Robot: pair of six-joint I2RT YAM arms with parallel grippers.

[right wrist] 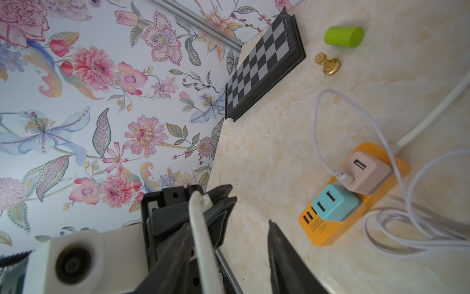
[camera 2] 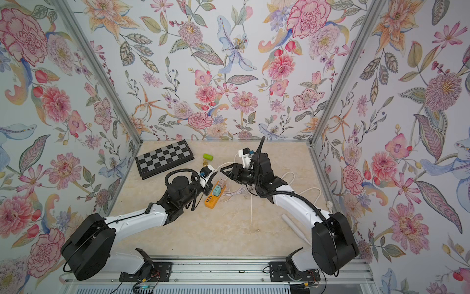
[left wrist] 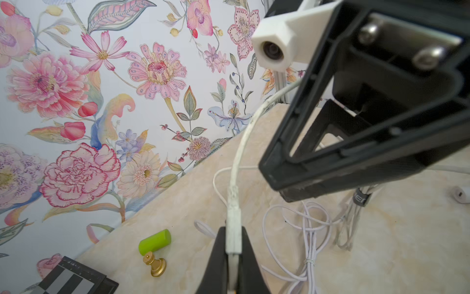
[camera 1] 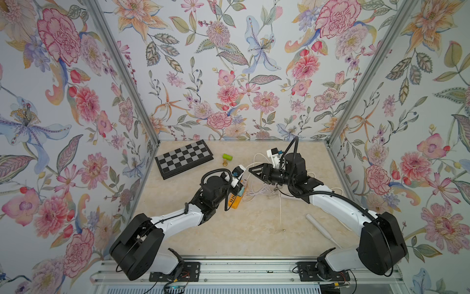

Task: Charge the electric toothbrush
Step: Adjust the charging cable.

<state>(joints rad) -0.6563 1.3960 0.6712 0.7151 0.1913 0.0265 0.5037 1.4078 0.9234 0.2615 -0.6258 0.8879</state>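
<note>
Smooth marble-look tabletop (camera 1: 229,229), matt orange plastic power strip (right wrist: 328,236) (shiny metallic pawn (right wrist: 327,65))

Two matching robot arms. The left arm (camera 1: 175,221) and the right arm (camera 1: 338,206) each have glossy white link shells joined by bulky matte black joint housings (camera 1: 137,244). A ribbed black hose (camera 1: 340,197) runs along each arm and loops above the wrist. Each wrist carries a blocky white camera mount (left wrist: 277,48) with a round dark lens. The left gripper (left wrist: 230,229) and the right gripper (camera 1: 251,170) have black wedge-shaped fingers on hollow triangular frames. Two silver screws (left wrist: 368,33) show on the right one. At the near edge, black base plates (camera 1: 193,269) carry thin red and yellow wires (camera 1: 184,275).
</note>
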